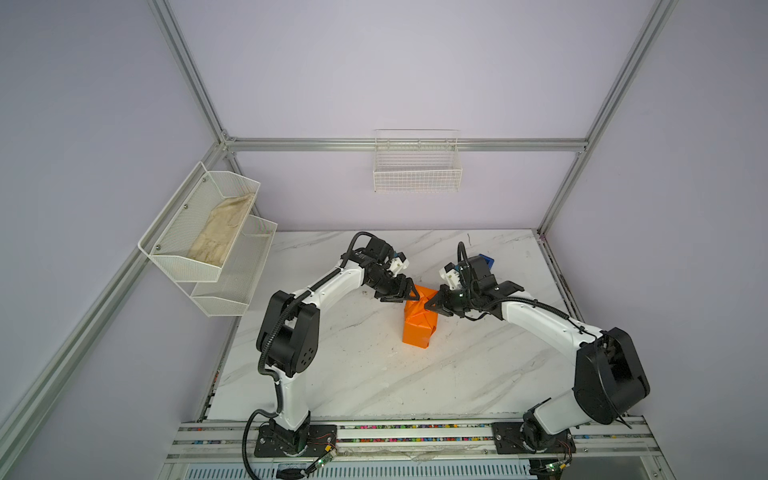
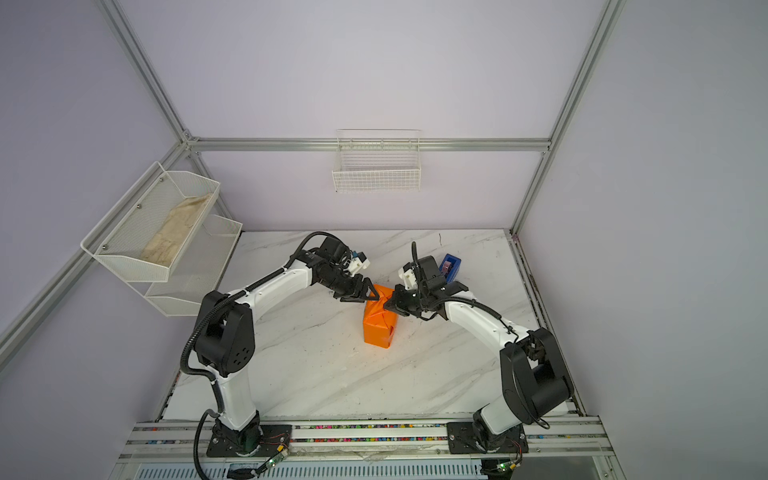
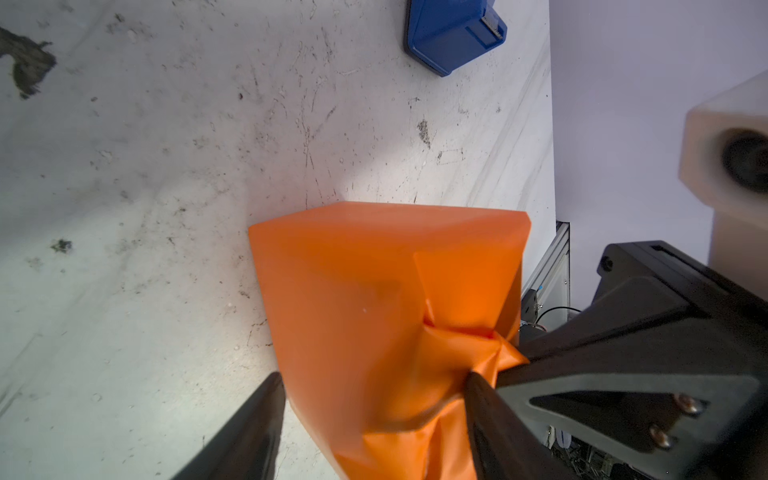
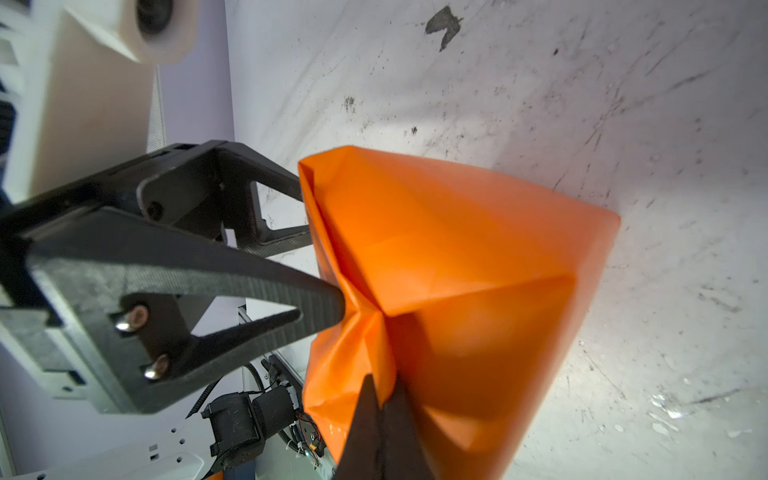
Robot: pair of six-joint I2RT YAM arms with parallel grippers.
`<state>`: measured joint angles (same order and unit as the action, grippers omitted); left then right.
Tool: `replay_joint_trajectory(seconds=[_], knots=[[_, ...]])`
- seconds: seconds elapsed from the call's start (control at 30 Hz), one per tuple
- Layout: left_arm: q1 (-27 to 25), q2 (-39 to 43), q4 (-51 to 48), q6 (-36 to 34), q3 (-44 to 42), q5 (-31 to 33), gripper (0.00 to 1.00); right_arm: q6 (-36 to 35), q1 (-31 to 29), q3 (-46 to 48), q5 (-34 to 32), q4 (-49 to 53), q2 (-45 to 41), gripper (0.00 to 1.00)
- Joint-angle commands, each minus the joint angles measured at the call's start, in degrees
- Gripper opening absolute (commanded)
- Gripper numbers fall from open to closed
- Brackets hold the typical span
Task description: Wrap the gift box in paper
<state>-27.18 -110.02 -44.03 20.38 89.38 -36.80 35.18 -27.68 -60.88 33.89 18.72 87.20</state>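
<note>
The right gripper [image 1: 429, 306] has its jaws clenched on a crumpled fold at the top of the paper [image 1: 419, 328]. The left gripper [image 1: 405, 294] is released, its jaws straddling that same end. The paper stands as an upright parcel mid-table [image 1: 353, 374], the gift box hidden inside. Both arms bend inward, wrists facing each other.

Robotics lab test cell. Enclosed by aluminium-profile frame [image 1: 332, 144] and lilac wall panels [image 1: 374, 62]; marble-look bench [image 1: 374, 374]; base rail [image 1: 415, 437] carried two robot arms [image 1: 328, 286].
</note>
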Motion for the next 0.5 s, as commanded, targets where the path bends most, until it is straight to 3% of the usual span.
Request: replay_joint_trajectory(seconds=[0.0, 0.27, 0.47], knots=[[-0.49, -0.43, -1.21, -1.67, 1.78, 0.38, 0.67, -1.01, 0.51, -0.78, -3.90, 7.45, 0.39, 0.00], [-0.46, -1.77, -3.70, -2.59, 0.10, 4.28, 0.66, 2.76, 0.48, -1.83, -3.63, 11.15, -3.43, 0.00], [-0.34, -1.77, -4.01, -2.76, -0.52, 4.80, 0.66, 1.03, 0.51, -0.19, -7.92, 13.72, -1.48, 0.00]])
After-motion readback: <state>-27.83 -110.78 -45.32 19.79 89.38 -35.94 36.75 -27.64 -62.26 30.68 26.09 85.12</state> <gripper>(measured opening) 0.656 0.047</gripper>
